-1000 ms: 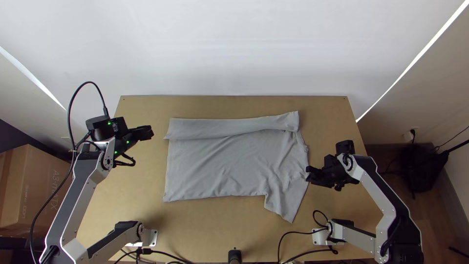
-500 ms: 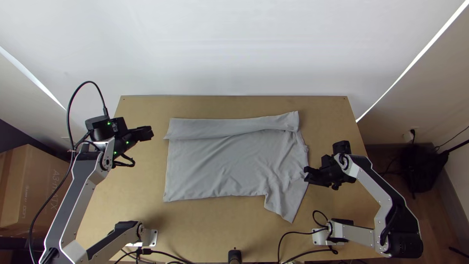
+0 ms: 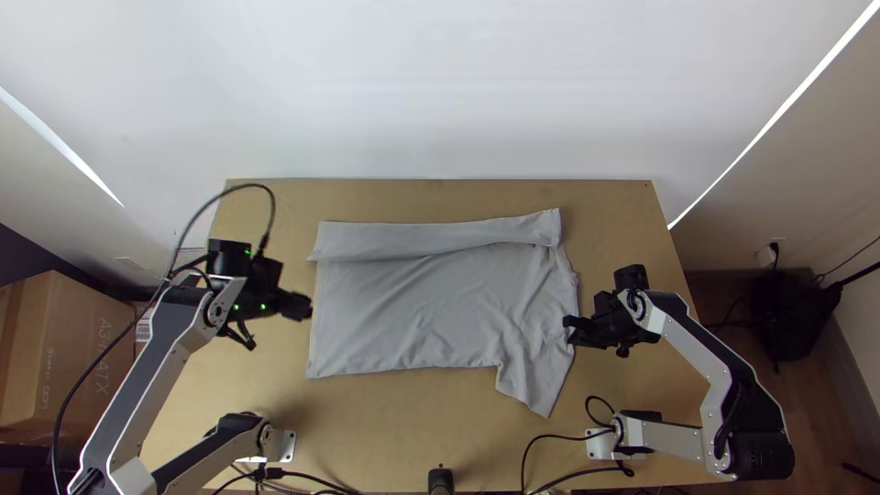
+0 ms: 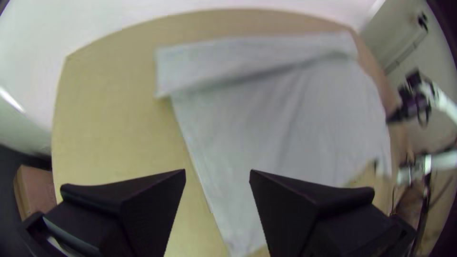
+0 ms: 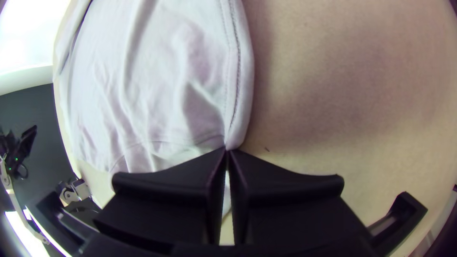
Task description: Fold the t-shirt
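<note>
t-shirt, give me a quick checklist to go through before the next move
1. Far side folded over: ok, folded strip lies along the far edge of the t-shirt.
2. Near sleeve tucked in: not ok, it sticks out.
3. Right gripper on cloth: ok, shut on the edge.
4. Right grip firm enough to pull: cannot tell.
5. Left gripper on cloth: not ok, open and empty.

"Where is the t-shirt (image 3: 431, 302)?"
"On the surface (image 3: 367, 422), with a wall (image 3: 440, 92) behind it."
"What lies left of it?"
"The left pincer (image 3: 303, 308), near; well apart, a box (image 3: 69, 357)."
"And right?"
"The right pincer (image 3: 568, 331), touching the t-shirt's right edge."
</note>
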